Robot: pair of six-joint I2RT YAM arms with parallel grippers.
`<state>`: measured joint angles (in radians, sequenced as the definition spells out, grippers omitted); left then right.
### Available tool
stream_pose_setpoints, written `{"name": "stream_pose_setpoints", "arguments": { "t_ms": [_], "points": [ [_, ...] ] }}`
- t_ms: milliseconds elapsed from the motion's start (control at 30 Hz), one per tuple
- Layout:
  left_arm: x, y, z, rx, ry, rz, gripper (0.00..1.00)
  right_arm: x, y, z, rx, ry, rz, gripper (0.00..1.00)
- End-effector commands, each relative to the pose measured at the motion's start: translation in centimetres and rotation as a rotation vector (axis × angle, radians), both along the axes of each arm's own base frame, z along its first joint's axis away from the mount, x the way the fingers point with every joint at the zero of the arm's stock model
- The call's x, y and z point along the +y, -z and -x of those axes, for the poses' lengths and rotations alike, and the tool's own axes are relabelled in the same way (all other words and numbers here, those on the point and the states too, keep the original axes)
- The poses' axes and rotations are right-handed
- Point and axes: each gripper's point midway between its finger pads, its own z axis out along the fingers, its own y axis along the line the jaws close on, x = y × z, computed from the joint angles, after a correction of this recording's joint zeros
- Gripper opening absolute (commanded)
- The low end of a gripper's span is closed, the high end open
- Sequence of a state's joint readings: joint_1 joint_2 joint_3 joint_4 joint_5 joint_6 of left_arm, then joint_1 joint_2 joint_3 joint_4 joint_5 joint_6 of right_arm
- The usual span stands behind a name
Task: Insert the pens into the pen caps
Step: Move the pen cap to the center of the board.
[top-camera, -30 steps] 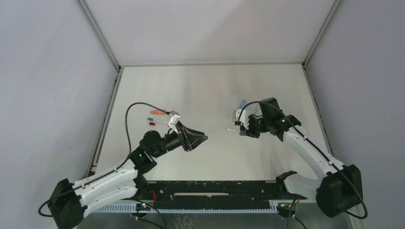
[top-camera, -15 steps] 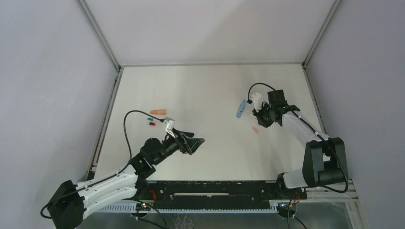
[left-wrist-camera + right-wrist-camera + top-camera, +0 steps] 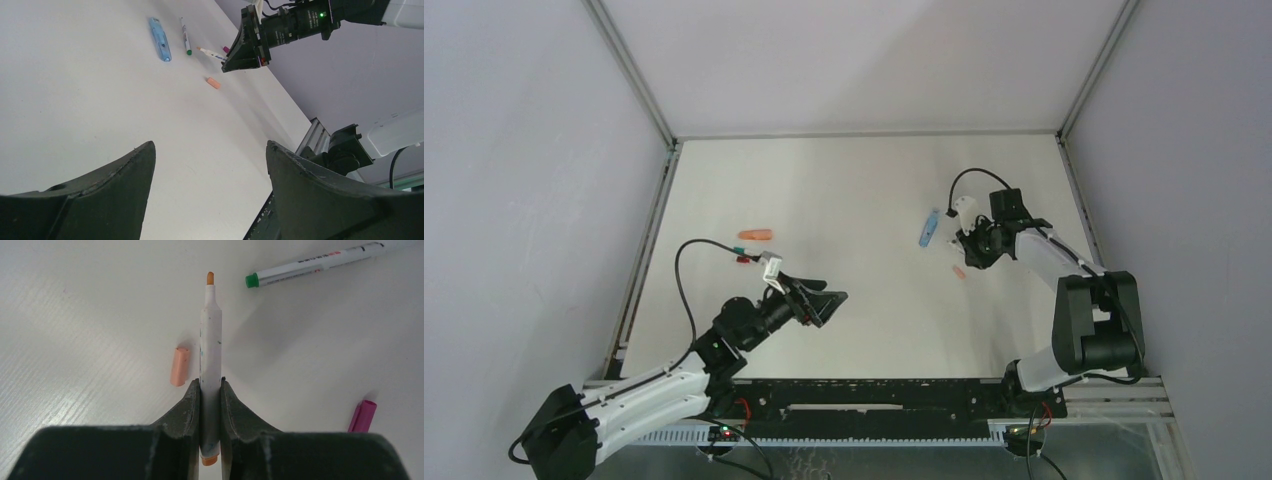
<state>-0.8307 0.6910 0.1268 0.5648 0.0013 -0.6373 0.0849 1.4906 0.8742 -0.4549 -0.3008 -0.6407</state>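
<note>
Item: orange-tipped pen (image 3: pixel 210 335), clamped at its rear end in right gripper (image 3: pixel 210 385), tip free, just beside salmon cap (image 3: pixel 179 366), which lies loose. Left gripper (image 3: pixel 210 147): spread wide, empty, well apart from that cap. Handling, as judged: steady the cap, match axes, push straight.

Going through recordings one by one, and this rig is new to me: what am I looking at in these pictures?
Two robot arms, left and right, stand at the near edge of a table. One picture looks down from above; the others come from cameras on each wrist. The left hand is open and empty. The right hand grips a white pen with an orange tip. Near it lie a salmon cap, a magenta cap, a green-ended pen and a light blue object. A small orange piece lies nearer the left arm.
</note>
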Motion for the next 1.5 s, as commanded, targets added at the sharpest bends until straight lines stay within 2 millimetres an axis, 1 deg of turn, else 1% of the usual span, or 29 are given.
{"name": "stream_pose_setpoints", "arguments": {
  "t_ms": [0, 167, 300, 433, 600, 867, 1033, 1267, 1400, 1467],
  "points": [
    [0.4, -0.5, -0.4, -0.016, -0.031, 0.036, 0.84, 1.1, -0.4, -0.8, -0.048, -0.100, -0.028, 0.00],
    [0.2, -0.4, -0.4, -0.011, -0.025, 0.035, 0.84, 1.3, 0.4, -1.1, -0.054, -0.136, -0.007, 0.00],
    [0.2, -0.4, -0.4, -0.012, -0.024, 0.035, 0.84, 1.0, 1.2, -1.3, -0.062, -0.148, 0.022, 0.00],
    [0.2, -0.4, -0.4, -0.012, -0.026, 0.036, 0.84, 0.6, 1.5, -1.5, -0.064, -0.137, 0.040, 0.00],
    [0.2, -0.4, -0.5, -0.014, -0.027, 0.038, 0.84, 0.3, 2.7, -1.3, -0.040, -0.138, 0.065, 0.00],
    [0.3, -0.4, -0.5, -0.016, -0.030, 0.040, 0.84, 0.8, 2.6, -0.8, -0.027, -0.148, 0.067, 0.00],
    [0.3, -0.5, -0.5, -0.018, -0.032, 0.041, 0.83, 2.4, 2.2, -0.2, -0.020, -0.175, 0.042, 0.00],
    [0.4, -0.6, -0.5, -0.021, -0.034, 0.045, 0.83, 4.8, 1.8, 1.3, 0.046, -0.210, -0.018, 0.00],
    [0.3, -0.7, -0.5, -0.020, -0.033, 0.047, 0.83, 7.3, 1.4, 2.8, 0.074, -0.290, -0.057, 0.00],
    [0.2, -0.8, -0.4, -0.024, -0.024, 0.046, 0.83, 8.4, 0.7, 3.3, 0.073, -0.325, -0.080, 0.00]
  ]
}}
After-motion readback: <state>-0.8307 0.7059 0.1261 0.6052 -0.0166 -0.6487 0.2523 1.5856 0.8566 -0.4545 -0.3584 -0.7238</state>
